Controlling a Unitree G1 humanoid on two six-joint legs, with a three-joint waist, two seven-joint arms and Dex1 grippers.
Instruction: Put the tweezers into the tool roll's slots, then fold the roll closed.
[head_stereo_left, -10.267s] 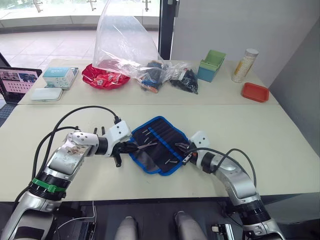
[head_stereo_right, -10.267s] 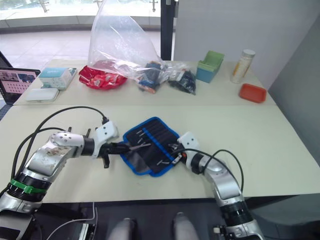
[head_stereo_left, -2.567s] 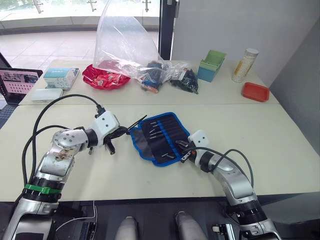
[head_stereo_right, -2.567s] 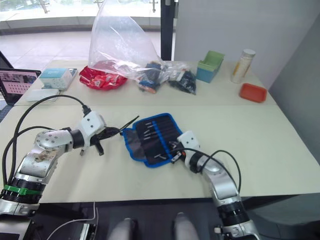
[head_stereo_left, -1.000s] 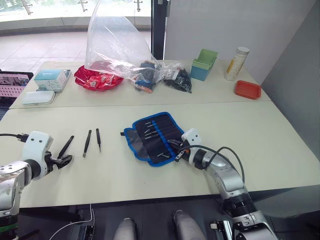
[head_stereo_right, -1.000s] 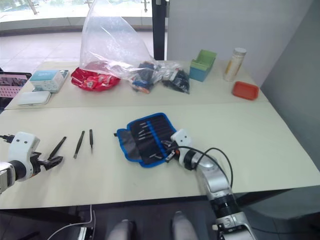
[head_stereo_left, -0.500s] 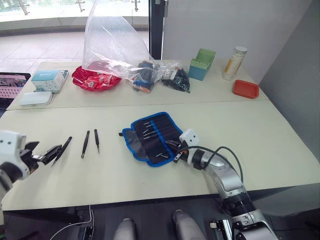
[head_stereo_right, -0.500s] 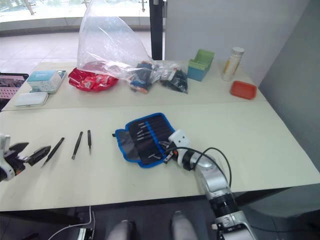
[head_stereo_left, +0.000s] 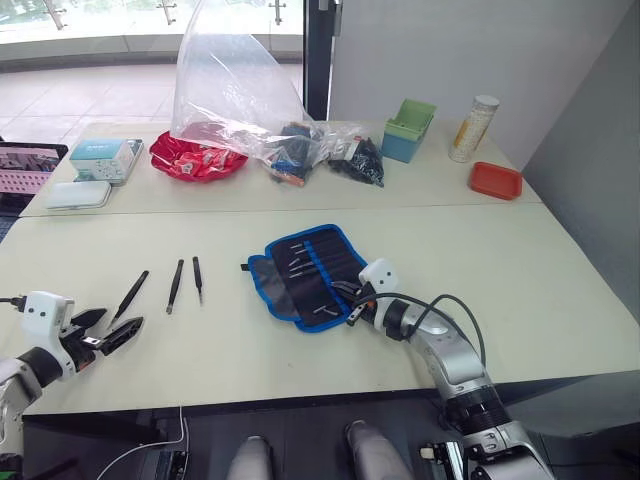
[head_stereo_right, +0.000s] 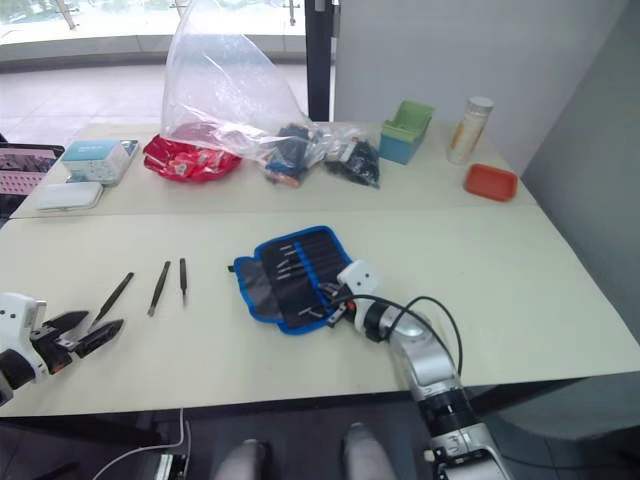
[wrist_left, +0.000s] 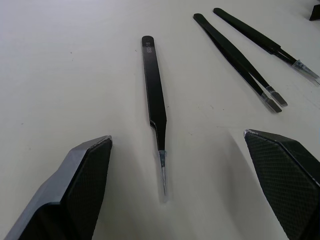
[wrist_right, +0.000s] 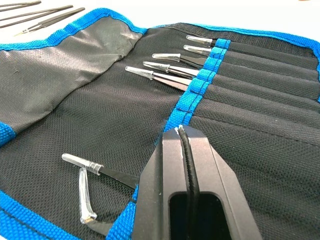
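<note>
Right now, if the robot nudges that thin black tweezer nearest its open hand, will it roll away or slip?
The tweezer looks flat-sided, so it would probably slide rather than roll. Lying flush on the smooth table, it may slip from under the left gripper. It seems light and stiff.

Our left gripper (head_stereo_left: 112, 332) has moved away from the tool roll (head_stereo_left: 312, 273), swung far left and opened near three tweezers (head_stereo_left: 176, 285) now lying on the table (head_stereo_left: 560, 270).
</note>
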